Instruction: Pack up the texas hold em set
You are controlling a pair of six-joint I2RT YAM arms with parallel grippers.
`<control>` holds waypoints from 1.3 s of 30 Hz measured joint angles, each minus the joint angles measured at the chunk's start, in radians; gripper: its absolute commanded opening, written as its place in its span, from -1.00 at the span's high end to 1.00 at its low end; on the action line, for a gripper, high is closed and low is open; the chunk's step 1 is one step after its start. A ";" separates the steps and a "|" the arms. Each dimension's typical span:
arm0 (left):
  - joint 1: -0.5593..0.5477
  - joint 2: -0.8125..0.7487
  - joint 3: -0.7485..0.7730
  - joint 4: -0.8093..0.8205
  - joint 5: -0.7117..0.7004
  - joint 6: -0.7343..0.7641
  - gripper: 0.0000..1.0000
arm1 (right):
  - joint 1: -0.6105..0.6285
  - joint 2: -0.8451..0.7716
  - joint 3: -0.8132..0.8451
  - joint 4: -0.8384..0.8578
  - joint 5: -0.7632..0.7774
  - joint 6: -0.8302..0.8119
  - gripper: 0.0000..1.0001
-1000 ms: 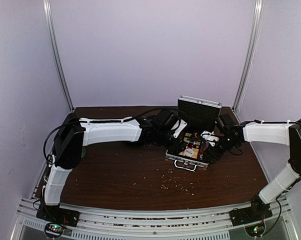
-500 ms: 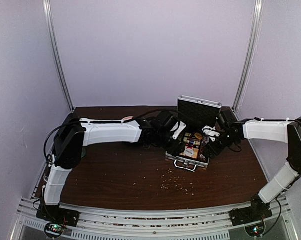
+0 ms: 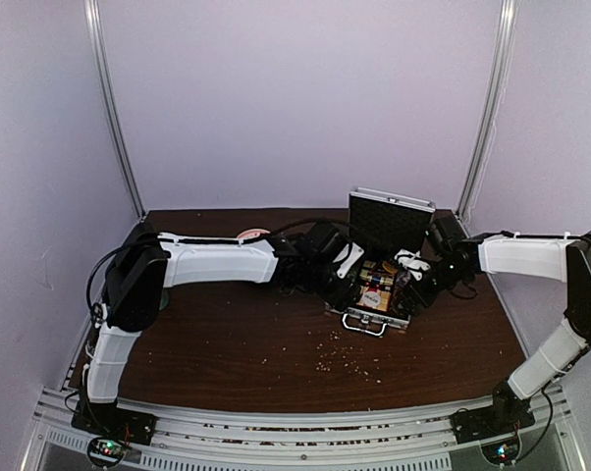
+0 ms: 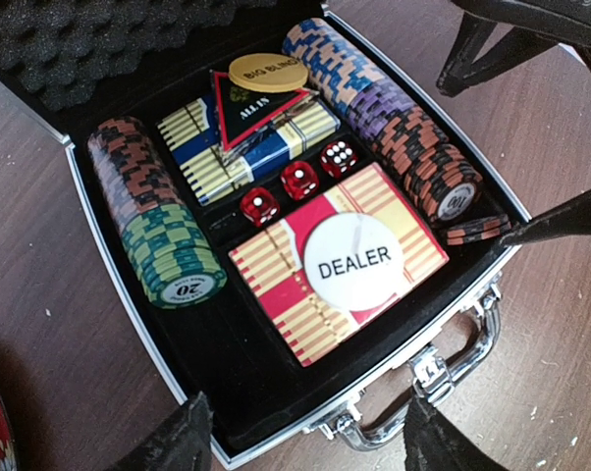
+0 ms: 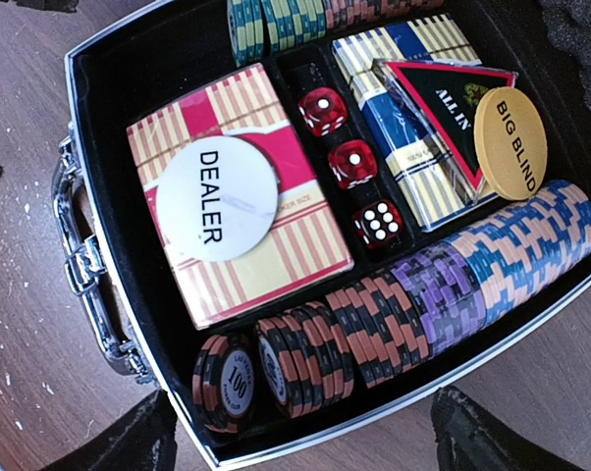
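Silver-edged and lined in black, the briefcase [image 3: 372, 299] sits open on the dark wooden desk [image 3: 217, 334], toward its right rear. Its foam-padded lid [image 3: 392, 221] stands upright and its metal handle [image 4: 462, 353] faces the arm bases. Inside, a red-yellow card box [image 4: 276, 294] lies flat in the near middle compartment with the white DEALER disc [image 4: 354, 257] resting on top. Three red dice [image 4: 299, 181] sit in a row just beyond it. Behind them lies a blue-yellow card box [image 4: 212, 162], carrying a triangular ALL IN marker [image 4: 251, 113] and a tan BIG BLIND disc [image 4: 267, 72]. One row of chips [image 4: 148, 216] stands on edge along one side wall and a second chip row [image 4: 394, 108] along the other (green ones marked 20 at the near end of the first). The left pincer [image 4: 310, 437] hangs over the case's left side, spread wide and grasping nothing. The right pincer [image 5: 305, 437] hovers above the opposite side, likewise released. Pale crumbs [image 3: 345, 363] dot the desk in front.
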 measured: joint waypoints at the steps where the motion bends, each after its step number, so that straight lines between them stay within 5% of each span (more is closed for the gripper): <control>1: 0.000 0.000 -0.001 0.002 0.000 0.000 -0.36 | 0.000 0.000 0.000 -0.002 0.000 -0.002 -0.82; 23: 0.000 -0.001 -0.016 0.011 -0.003 0.000 -0.36 | 0.000 0.042 0.009 0.019 0.175 0.038 -0.71; 39: 0.008 -0.153 -0.111 0.012 -0.079 0.017 -0.45 | -0.062 -0.137 0.019 -0.102 0.042 -0.012 -0.69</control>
